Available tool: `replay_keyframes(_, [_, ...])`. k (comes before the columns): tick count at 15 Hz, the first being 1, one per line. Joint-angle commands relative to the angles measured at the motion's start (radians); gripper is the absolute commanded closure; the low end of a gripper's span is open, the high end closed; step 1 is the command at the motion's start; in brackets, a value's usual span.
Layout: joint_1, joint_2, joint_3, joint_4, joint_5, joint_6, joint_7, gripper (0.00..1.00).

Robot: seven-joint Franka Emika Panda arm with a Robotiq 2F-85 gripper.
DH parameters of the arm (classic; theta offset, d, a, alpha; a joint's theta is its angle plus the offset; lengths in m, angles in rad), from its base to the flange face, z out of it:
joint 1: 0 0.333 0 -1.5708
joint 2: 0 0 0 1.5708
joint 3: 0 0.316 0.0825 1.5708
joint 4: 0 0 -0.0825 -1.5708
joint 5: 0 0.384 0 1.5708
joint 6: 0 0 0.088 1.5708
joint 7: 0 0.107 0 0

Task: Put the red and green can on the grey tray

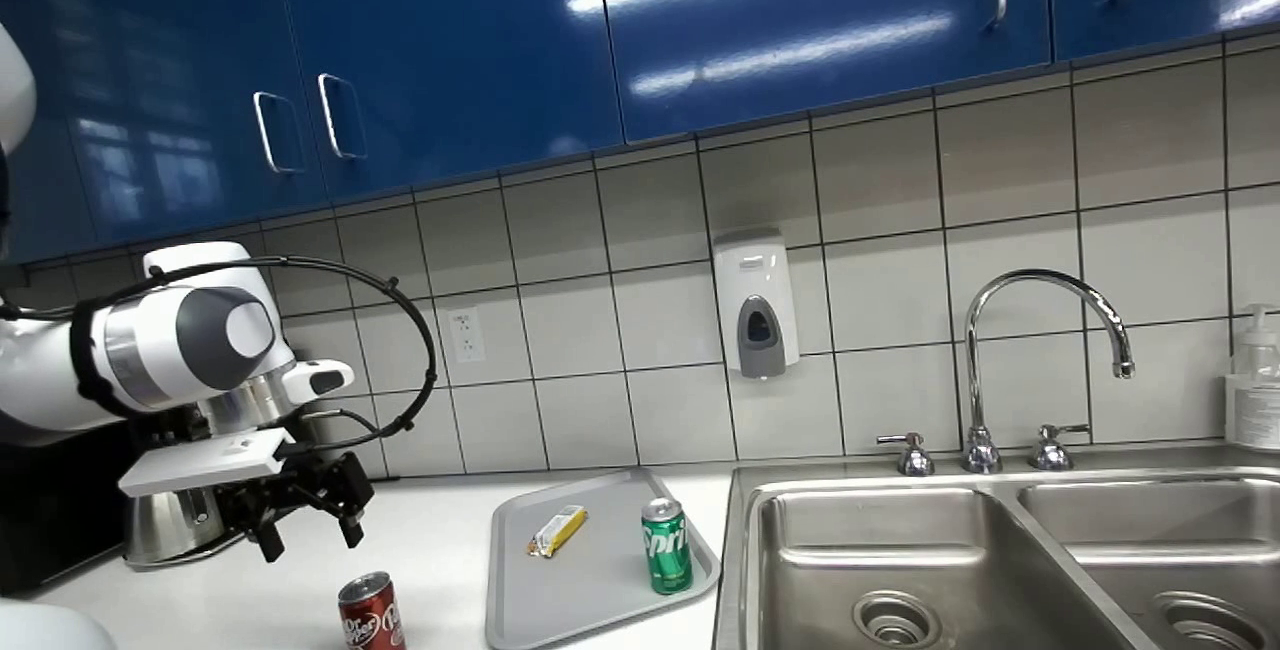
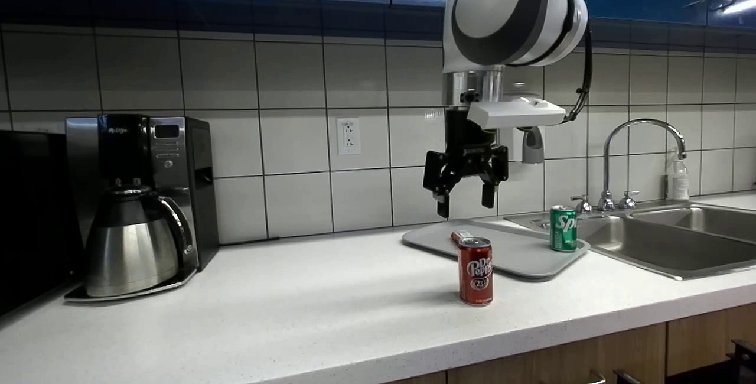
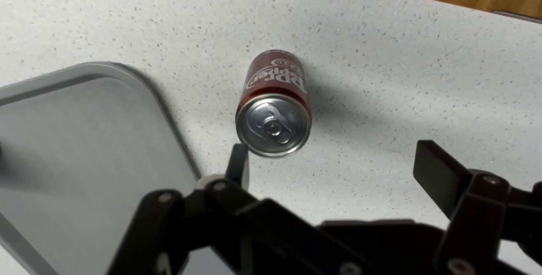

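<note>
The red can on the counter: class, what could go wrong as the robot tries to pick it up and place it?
In the wrist view, the red can stands off-centre from the open end effector, so going straight down might knock or miss it. The green can, standing upright on the grey tray, could be bumped over during placing.

The arm (image 2: 499, 9), white with grey covers, extends down from the top of an exterior view. Its silver wrist flange (image 2: 483, 84) stands near vertical. The hand (image 2: 465, 200) points downward; its two black fingers (image 2: 442, 206) are spread well apart. A black cable (image 1: 403, 423) loops outward from the arm, returning near the wrist.
</note>
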Motion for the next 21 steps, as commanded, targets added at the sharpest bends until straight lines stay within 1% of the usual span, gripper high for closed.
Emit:
replay_keyframes(1, [-0.015, 0.001, 0.001, -0.026, -0.031, 0.009, 0.03, 0.0])
replay_keyframes(11, [-0.035, 0.057, -0.01, -0.053, -0.06, 0.067, 0.037, 0.0])
replay_keyframes(21, [-0.054, 0.166, -0.022, -0.03, -0.133, 0.129, 0.084, 0.0])
